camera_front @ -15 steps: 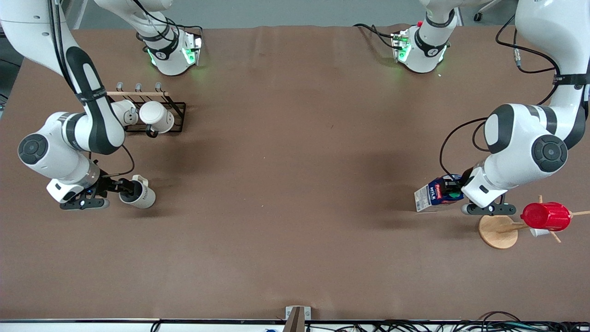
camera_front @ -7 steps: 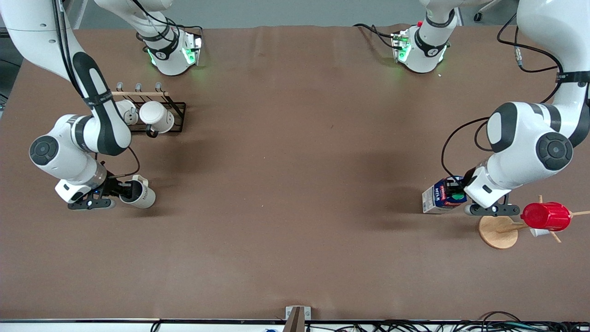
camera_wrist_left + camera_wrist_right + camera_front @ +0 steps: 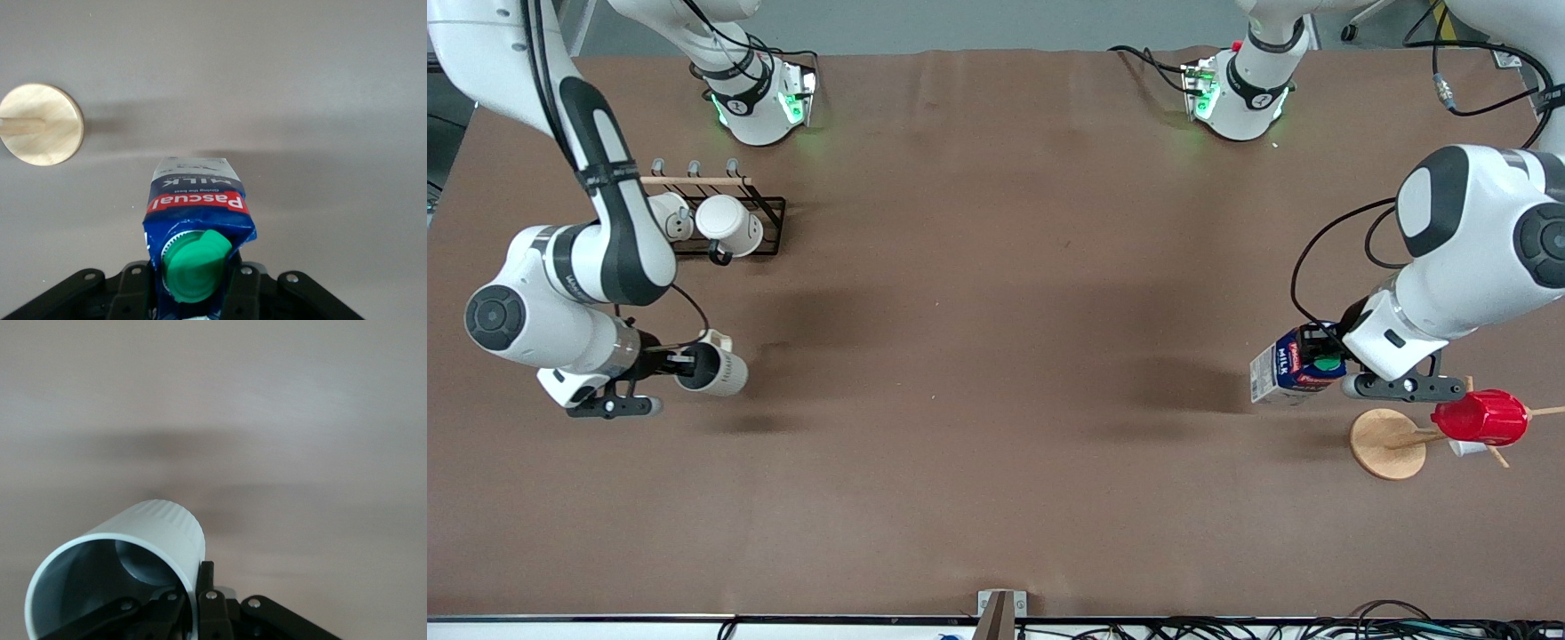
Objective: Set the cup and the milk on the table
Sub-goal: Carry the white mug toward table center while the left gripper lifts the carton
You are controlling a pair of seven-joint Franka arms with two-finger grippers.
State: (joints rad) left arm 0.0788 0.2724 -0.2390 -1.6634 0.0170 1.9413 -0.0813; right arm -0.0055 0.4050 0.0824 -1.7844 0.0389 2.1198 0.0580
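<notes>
The cup (image 3: pixel 719 371), cream with a dark grey inside, is held upright above the table (image 3: pixel 996 373) near the right arm's end. My right gripper (image 3: pixel 685 363) is shut on its rim, one finger inside and one outside; the right wrist view shows the cup (image 3: pixel 127 567) in the gripper (image 3: pixel 195 603). The milk (image 3: pixel 1291 366), a dark blue carton with a green cap, hangs upright over the table near the left arm's end. My left gripper (image 3: pixel 1320 356) is shut on its gable top, as the left wrist view shows for the carton (image 3: pixel 193 220) and gripper (image 3: pixel 193 293).
A black wire rack (image 3: pixel 729 222) with two white mugs stands farther from the front camera than the cup. A wooden peg stand with a round base (image 3: pixel 1387 444) carries a red ribbed cup (image 3: pixel 1480 416) next to the milk; its base also shows in the left wrist view (image 3: pixel 41 124).
My right gripper has lifted the cup and carried it a little toward the table's middle. My left gripper has raised the milk and shifted it slightly toward the left arm's end.
</notes>
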